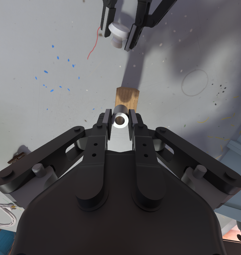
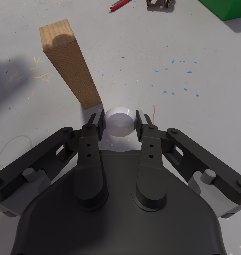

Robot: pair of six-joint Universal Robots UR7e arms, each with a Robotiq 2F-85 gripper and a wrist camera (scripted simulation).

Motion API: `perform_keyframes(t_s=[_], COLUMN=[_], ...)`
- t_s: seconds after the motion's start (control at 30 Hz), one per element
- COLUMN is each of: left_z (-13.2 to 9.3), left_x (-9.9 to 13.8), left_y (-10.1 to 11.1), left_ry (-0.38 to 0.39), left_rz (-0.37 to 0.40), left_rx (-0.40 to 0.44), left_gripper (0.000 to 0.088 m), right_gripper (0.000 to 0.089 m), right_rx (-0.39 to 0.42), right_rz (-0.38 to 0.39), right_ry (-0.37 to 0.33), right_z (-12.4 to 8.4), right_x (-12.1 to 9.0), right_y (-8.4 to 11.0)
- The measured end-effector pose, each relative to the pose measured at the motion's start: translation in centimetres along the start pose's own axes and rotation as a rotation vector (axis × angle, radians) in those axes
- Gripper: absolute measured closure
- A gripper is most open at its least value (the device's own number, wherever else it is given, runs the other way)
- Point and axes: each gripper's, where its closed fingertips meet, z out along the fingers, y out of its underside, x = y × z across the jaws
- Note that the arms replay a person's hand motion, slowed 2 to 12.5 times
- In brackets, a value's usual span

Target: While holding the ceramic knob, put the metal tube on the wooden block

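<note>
My left gripper [image 1: 119,117] is shut on the short metal tube [image 1: 119,118], whose open end faces the camera. It holds the tube above the table, just over the near end of the wooden block [image 1: 127,98], which stands upright below. My right gripper [image 2: 119,121] is shut on the white ceramic knob [image 2: 119,122] and holds it off the table, beside the foot of the block [image 2: 67,62]. In the left wrist view the right gripper [image 1: 119,37] shows at the top with the knob [image 1: 118,33] between its fingers.
The grey table [image 1: 62,110] bears paint specks. A red utility knife [image 2: 119,4], a small wooden wheeled piece [image 2: 158,2] and a green box [image 2: 227,8] lie at the far side. A white cable [image 1: 4,215] and a brown toothed piece [image 1: 15,158] lie at the left.
</note>
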Motion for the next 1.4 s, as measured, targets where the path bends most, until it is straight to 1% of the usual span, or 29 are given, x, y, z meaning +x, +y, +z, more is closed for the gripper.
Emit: perform_keyframes(t_s=[0.33,0.93,1.4], left_z=[0.6,1.1,1.4], left_x=[0.3,0.4,0.4], left_y=[-0.2,-0.2,0.0], left_ry=[0.029,0.033,0.016], left_rz=[-0.018,-0.012,0.015], left_rx=[-0.001,-0.028,-0.066], left_gripper=[0.0667,0.0667,0.0667], right_gripper=[0.0493,0.0493,0.0493], right_rx=[0.001,-0.005,0.000], right_rz=[-0.003,-0.010,-0.010], right_ry=[0.000,-0.007,-0.008], right_z=[0.0,0.1,0.0], right_x=[-0.1,-0.3,-0.3], right_y=[-0.1,-0.2,-0.2])
